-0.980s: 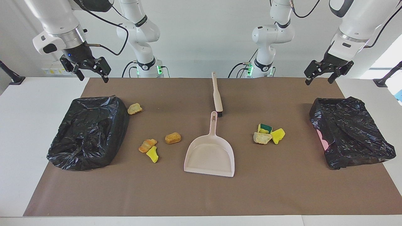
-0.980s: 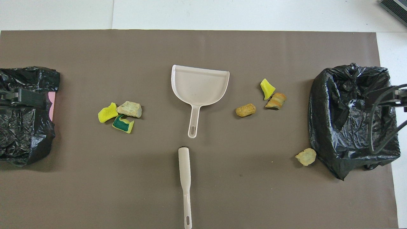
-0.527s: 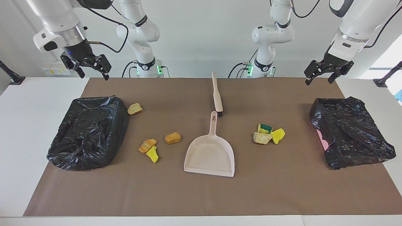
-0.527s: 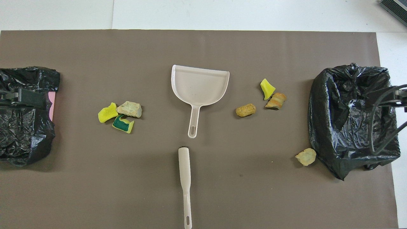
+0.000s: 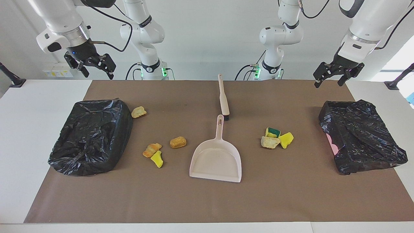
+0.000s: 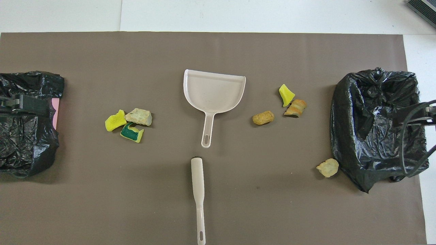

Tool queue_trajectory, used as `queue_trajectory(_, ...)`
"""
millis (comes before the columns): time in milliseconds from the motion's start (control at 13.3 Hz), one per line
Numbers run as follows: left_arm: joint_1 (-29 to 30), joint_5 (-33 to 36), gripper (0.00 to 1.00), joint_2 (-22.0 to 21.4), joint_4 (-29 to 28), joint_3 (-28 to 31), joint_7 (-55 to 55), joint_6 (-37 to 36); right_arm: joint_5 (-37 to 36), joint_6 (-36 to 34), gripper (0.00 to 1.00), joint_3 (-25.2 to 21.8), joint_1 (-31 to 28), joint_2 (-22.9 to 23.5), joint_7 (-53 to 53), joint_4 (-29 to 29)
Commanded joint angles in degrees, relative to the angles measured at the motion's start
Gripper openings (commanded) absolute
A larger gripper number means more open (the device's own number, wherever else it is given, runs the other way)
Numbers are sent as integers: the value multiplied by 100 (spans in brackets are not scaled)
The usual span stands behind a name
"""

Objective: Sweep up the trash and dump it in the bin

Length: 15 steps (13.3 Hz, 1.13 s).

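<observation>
Trash chunks lie on the brown mat. A yellow, a beige and a green-topped chunk (image 5: 275, 137) (image 6: 131, 124) cluster toward the left arm's end. An orange-brown chunk (image 5: 178, 142), an orange one (image 5: 152, 149) and a yellow one (image 5: 157, 159) lie toward the right arm's end. A pale chunk (image 5: 138, 112) (image 6: 327, 167) lies beside the bin (image 5: 124, 121) there. The beige dustpan (image 5: 216, 160) (image 6: 214, 91) lies mid-table. The brush (image 5: 223, 98) (image 6: 198, 190) lies nearer the robots. My right gripper (image 5: 97, 72) hangs open and empty, high over that bin's edge. My left gripper (image 5: 328, 83) waits open, high near the other bin (image 5: 355, 110).
Both bins are lined with black bags and stand at the two ends of the brown mat (image 5: 207, 200). The dustpan's handle points toward the robots, with the brush's bristle end close to it. White table borders the mat.
My right gripper has drifted a little toward the robots' side. The left gripper, the trash, the dustpan and the brush have not moved.
</observation>
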Motion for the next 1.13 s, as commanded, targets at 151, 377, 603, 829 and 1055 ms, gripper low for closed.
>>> queue_trajectory(151, 72, -47, 100, -42, 9, -34, -2, -21, 86, -62, 100, 34, 6, -78, 19, -30)
queue_trajectory(377, 72, -47, 100, -42, 9, -34, -2, -21, 69, -44, 100, 43, 102, -61, 19, -30)
queue_trajectory(603, 72, -47, 100, -42, 9, -34, -2, -21, 87, 26, 100, 43, 286, 36, 54, -21)
queue_trajectory(829, 72, -47, 100, -42, 9, -34, -2, -21, 139, 236, 100, 43, 594, 334, 255, -21)
queue_trajectory(1055, 72, -47, 100, -42, 9, -34, -2, -21, 288, 631, 100, 43, 962, 694, 737, -13)
